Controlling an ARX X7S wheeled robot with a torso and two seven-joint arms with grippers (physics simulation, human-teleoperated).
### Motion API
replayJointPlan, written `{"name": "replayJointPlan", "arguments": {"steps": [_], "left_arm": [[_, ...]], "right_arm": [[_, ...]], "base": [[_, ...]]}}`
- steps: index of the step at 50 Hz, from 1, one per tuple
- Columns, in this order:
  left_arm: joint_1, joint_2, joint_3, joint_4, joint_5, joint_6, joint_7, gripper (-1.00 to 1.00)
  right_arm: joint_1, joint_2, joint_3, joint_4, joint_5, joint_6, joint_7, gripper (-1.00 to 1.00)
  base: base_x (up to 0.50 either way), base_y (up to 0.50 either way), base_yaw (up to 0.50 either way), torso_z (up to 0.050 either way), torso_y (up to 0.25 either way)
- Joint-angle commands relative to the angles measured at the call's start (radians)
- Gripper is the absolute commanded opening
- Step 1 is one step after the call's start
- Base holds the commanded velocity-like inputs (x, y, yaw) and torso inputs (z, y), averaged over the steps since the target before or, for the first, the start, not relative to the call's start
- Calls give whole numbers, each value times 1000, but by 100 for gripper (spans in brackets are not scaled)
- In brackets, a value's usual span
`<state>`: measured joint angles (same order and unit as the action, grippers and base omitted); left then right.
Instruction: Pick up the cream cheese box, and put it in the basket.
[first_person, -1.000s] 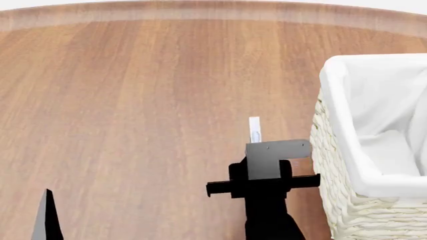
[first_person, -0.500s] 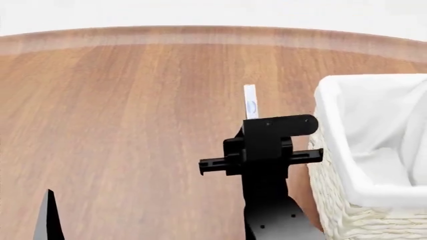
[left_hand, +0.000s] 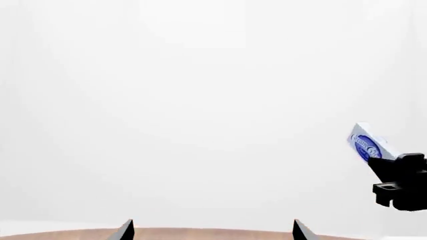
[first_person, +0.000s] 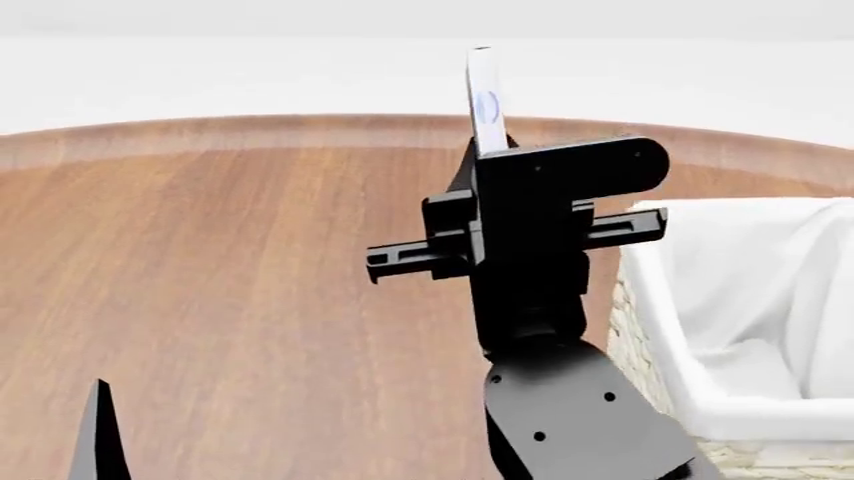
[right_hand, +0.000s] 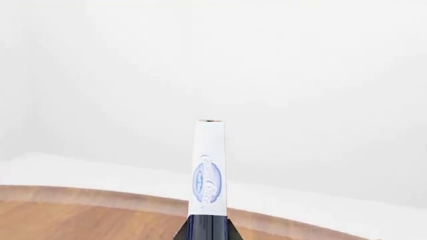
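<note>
My right tool (first_person: 483, 150) holds the cream cheese box (first_person: 485, 100) edge-on, upright, raised above the wooden counter (first_person: 240, 280) just left of the basket (first_person: 747, 300). The tool's own body hides the box's lower end, and I only see its thin side with a blue mark. The basket runs off the frame edge. My left tool (left_hand: 210, 231) shows only two fingertips, spread wide apart, holding nothing.

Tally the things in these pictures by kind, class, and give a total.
Boxes: 1, the cream cheese box, held in the right gripper
Baskets: 1, the basket
Tables: 1, the wooden table
Grippers: 2, counting the left gripper
Total: 5
</note>
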<state>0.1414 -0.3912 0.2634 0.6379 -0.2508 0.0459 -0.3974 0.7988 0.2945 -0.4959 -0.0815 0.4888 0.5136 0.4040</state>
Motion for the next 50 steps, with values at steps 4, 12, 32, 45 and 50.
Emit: {"name": "replayJointPlan", "arguments": {"steps": [4,12,32,45,50], "left_arm": [[2,-4,1,5,3,2,-7,100],[3,-7,0,7,5,7,-10,100],[-7,-14,0,1,-6,3,-11,100],[-8,-15,0,-1,-2,9,-17,100],[-14,-14,-4,-19,-4,20,-15,100]], "right_arm": [[64,71,51,-242,40,147,43,-100],[53,156,122,-283,85,167,27,-100],[41,339,291,-210,152,177,-38,-100],[176,330,258,48,174,216,-172,-100],[289,347,202,184,145,256,-257,-100]], "base": [[0,0,0,0,0],[0,0,0,0,0],[0,0,0,0,86],[0,0,0,0,0],[0,0,0,0,0]]}}
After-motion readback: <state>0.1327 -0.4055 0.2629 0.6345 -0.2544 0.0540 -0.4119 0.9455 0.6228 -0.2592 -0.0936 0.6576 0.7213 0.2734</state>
